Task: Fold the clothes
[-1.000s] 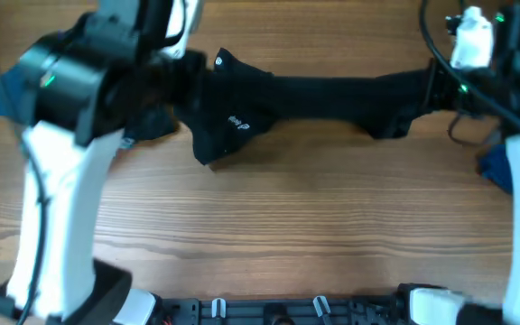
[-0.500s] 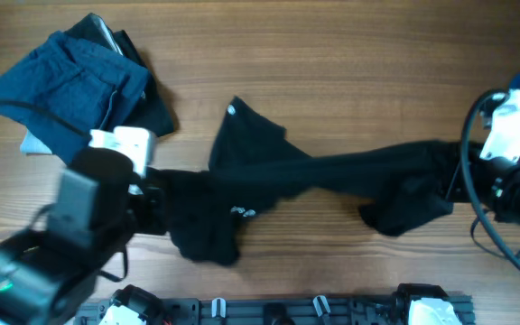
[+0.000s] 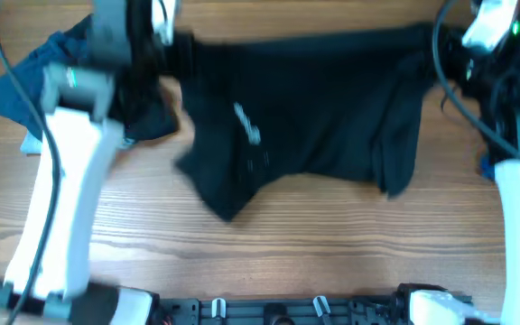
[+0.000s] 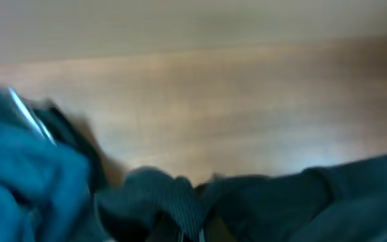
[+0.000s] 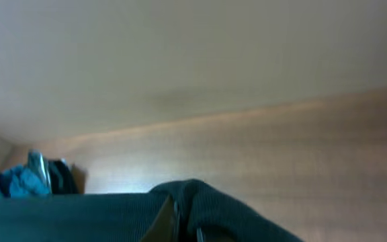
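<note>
The near-black navy garment [image 3: 314, 108] hangs stretched between my two grippers at the far side of the table, its lower part trailing down to the wood. A small white label [image 3: 246, 125] shows on it. My left gripper [image 3: 171, 52] is shut on its left top corner; in the left wrist view the fabric [image 4: 180, 202] bunches at the jaws. My right gripper [image 3: 441, 47] is shut on the right top corner, seen as a fold of dark cloth [image 5: 200, 202] in the right wrist view. A teal-blue garment [image 3: 25, 81] lies at the far left and shows in the left wrist view [image 4: 25, 181].
A bit of brighter blue cloth [image 3: 487, 167] peeks out behind the right arm at the right edge. The wooden table [image 3: 314, 244] runs to the front, where the arm bases [image 3: 269, 309] stand along the near edge.
Both grippers have moved a little farther toward the far side of the table, carrying the dark garment. It has opened from a twisted rope into a wide spread sheet.
</note>
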`<state>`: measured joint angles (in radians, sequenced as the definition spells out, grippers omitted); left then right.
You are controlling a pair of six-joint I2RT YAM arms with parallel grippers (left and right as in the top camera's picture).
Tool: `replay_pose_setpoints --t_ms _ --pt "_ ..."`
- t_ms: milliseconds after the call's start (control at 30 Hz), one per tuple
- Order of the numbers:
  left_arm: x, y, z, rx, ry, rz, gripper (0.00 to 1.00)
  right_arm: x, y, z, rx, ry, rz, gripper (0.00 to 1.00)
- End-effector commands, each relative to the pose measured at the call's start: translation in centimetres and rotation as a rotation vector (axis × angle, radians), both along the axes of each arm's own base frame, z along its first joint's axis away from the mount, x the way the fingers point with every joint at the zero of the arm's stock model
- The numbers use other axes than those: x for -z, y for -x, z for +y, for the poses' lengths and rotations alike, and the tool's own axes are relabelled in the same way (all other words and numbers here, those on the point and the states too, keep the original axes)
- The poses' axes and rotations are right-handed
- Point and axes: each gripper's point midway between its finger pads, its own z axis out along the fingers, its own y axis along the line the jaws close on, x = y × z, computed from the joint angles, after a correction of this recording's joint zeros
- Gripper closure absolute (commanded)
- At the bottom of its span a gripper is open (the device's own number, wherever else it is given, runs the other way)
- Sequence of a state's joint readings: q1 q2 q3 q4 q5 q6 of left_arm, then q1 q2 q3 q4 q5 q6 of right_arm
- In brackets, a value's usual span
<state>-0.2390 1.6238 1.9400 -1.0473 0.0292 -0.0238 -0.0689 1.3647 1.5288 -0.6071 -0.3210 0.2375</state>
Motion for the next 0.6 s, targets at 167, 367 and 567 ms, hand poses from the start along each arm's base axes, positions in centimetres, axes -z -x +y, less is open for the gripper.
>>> replay_pose_setpoints --t_ms 167,367,567 --pt "-2.1 0.7 2.1 0.040 -0.144 0.102 0.96 2.0 0.9 -2.3 0.042 0.150 0.136 0.95" --pt "8.7 2.9 1.9 0.041 -0.157 0.460 0.96 14.8 3.4 -1.5 -0.030 0.127 0.457 0.95" --pt "13.4 7.1 1.9 0.010 -0.176 0.678 0.96 17.8 6.1 -0.4 -0.072 0.087 0.558 0.96"
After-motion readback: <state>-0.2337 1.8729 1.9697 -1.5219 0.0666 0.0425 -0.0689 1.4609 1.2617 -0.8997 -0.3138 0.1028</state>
